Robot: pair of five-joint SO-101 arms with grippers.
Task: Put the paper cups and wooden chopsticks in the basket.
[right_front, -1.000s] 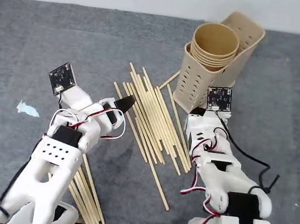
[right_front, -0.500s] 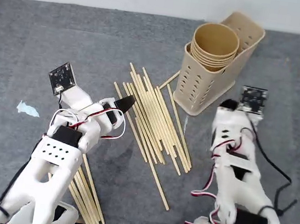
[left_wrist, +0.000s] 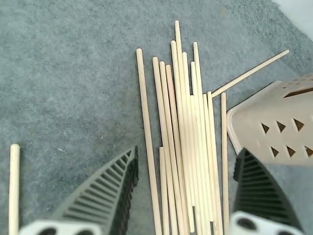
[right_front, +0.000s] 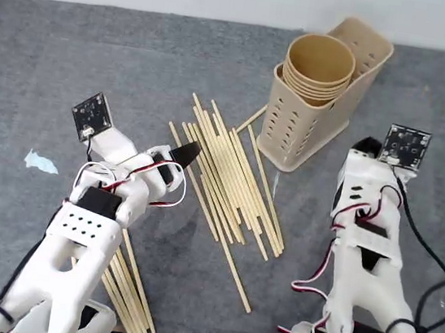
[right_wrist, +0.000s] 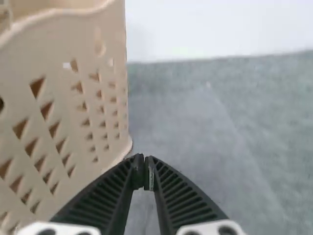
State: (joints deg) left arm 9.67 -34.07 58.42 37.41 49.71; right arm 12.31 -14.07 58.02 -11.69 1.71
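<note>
Standing upright toward the far side of the grey table (right_front: 74, 48), the basket (right_front: 300, 136) is seen with a stack of paper cups (right_front: 320, 64) nested in the compartment nearer the arms. The cups are already held inside it, their rims rising above its wall.

The wooden chopsticks (right_front: 229, 180) are spread loosely on the table in a rough fan, just beside the basket and between the two arms. One stray chopstick (right_front: 252, 119) is angled away from the rest, its far end reaching the foot of the basket. A second bundle (right_front: 131, 290) is laid near the base of the left arm and is partly covered by it. None of these sticks is in the basket.

The left gripper (left_wrist: 189, 151) is held over the near side of the fan with its jaws spread wide; nothing is grasped, and the sticks can be seen on the table in the gap between them. The right gripper (right_wrist: 144, 166) is held raised above the table, just beside the basket's perforated wall on the side away from the chopsticks, with its jaws pressed together (tip against tip) and nothing caught between them.

A small scrap of paper (right_front: 41, 161) is left on the table, well apart from the sticks, on the left arm's outer side.
</note>
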